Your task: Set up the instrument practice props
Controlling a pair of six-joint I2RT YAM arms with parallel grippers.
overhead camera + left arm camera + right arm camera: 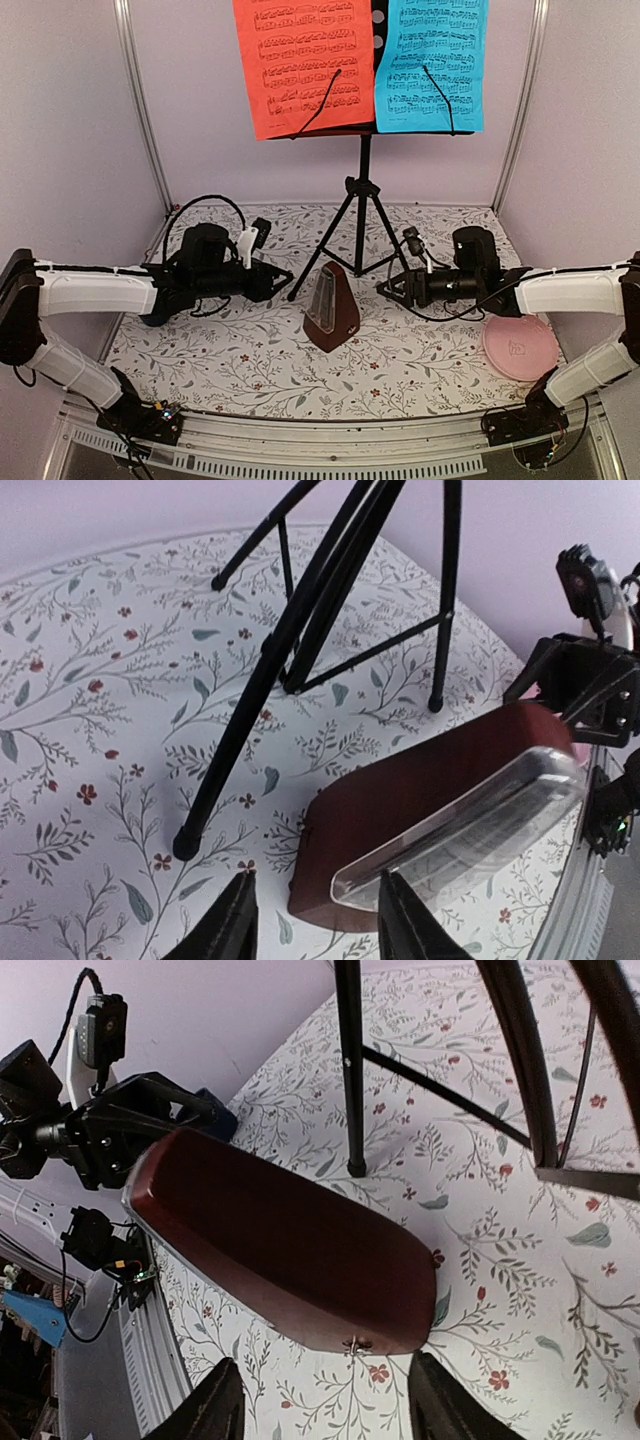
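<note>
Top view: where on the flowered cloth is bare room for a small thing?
Free: the near strip of cloth between the metronome and the front edge, left of the pink plate. Crowded: the middle, where left gripper and right gripper flank the metronome beside the music stand.

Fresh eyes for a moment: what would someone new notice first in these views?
The red sheet and cyan sheet of music stand out, side by side on the black music stand at the back. Below, the brown metronome stands upright before its legs, with the left fingers and right fingers open, pointing at it from either side.
</note>
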